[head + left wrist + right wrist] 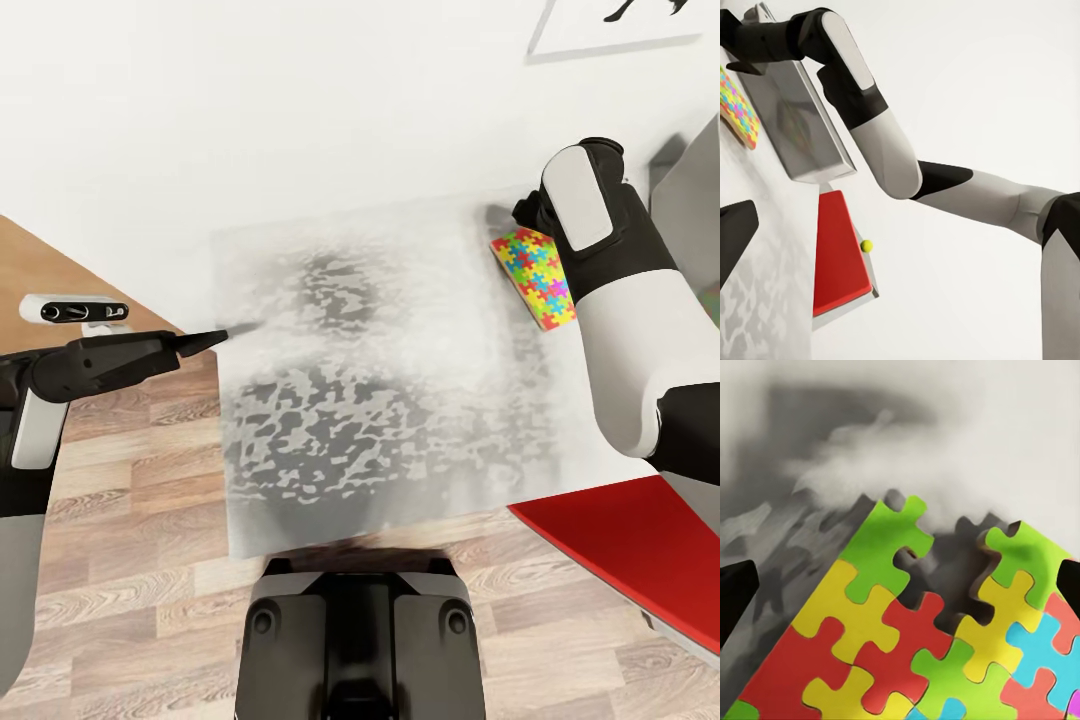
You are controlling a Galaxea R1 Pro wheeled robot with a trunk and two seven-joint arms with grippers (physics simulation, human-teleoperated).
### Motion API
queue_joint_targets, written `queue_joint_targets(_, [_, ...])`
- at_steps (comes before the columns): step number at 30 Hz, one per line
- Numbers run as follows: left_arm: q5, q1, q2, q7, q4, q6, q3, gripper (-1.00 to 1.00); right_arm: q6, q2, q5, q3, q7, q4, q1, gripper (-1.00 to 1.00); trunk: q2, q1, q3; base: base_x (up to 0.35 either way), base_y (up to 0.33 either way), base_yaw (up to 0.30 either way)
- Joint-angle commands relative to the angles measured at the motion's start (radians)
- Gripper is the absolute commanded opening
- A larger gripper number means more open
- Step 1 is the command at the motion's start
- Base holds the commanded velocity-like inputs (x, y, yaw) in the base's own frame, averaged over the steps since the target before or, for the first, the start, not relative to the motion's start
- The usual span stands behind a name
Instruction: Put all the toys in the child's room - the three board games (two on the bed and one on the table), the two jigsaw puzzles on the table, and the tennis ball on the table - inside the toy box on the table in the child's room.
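A jigsaw puzzle (537,277) of bright interlocking pieces lies on the mottled white-grey table (350,400), near its far right. My right gripper (900,589) hovers open just above this jigsaw puzzle (907,645), one dark finger (735,600) at each side and nothing between them. In the head view the right forearm covers most of that gripper (528,213). The grey toy box (802,120) stands just beyond the puzzle (739,109); its side (690,200) shows at the right edge. A small tennis ball (867,245) sits beside a red slab. My left gripper (215,338) is open and empty over the table's left edge.
A flat red slab (630,545) on a grey base lies at the table's near right corner. Wooden floor (130,520) runs to the left and front of the table. A white wall is behind it. My base (360,640) stands at the table's near edge.
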Motion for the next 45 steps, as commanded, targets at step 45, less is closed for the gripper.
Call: queue_joint_targets(45, [0.000,0.000,0.000,-0.002,0.000,0.011,0.000,1.00,0.000,-0.004,-0.010,-0.057,-0.013,-0.019,-0.012,1.00,-0.001,0.001,-0.001,-0.004,0.005,0.000])
